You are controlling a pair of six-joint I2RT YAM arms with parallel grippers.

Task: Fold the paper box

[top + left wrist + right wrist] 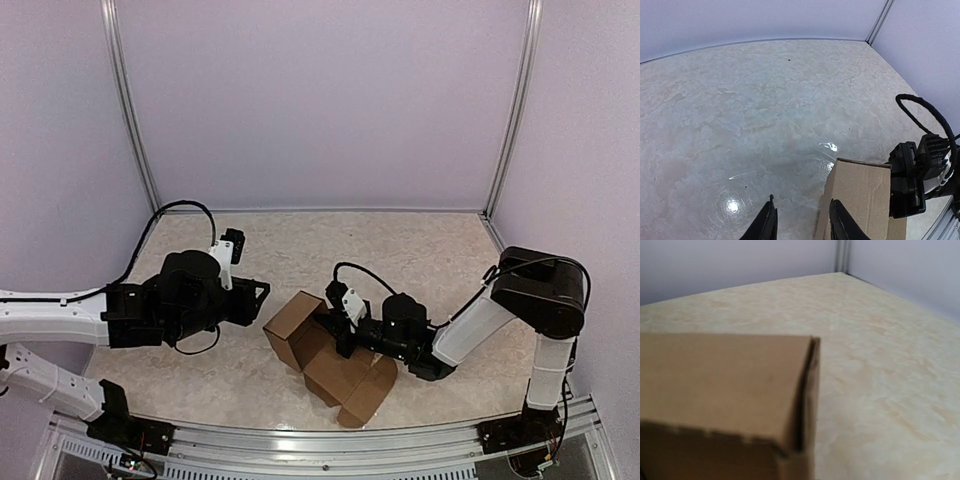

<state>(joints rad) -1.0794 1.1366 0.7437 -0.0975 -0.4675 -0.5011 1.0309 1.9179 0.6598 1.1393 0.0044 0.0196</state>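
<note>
Both sets of jaws crowd the paper box (350, 385) on the desk (420, 250): your right jaws are closed, apparently pinching its wall, your left jaws half-open and empty just left of its upright far-left corner.

**A:** Item one, top external?
**B:** Fixed, high and behind the bases. Looks down and forward over the whole table (430, 250). Far off. Takes in the left arm (60, 315), the right arm (480, 325), the paper box (330, 365) and the walls (320, 100).

**A:** Item two, left wrist?
**B:** Mounted on the left arm, low over the table. Looks past the left gripper (801, 200) toward the right-hand corner post (880, 20). Near. Shares the box's upright panel and the right arm's black wrist with item one.

**A:** Item three, right wrist?
**B:** Mounted on the right arm, hard against the cardboard, which is blurred and fills the lower left. Table and corner post lie beyond, both also seen from above.
</note>
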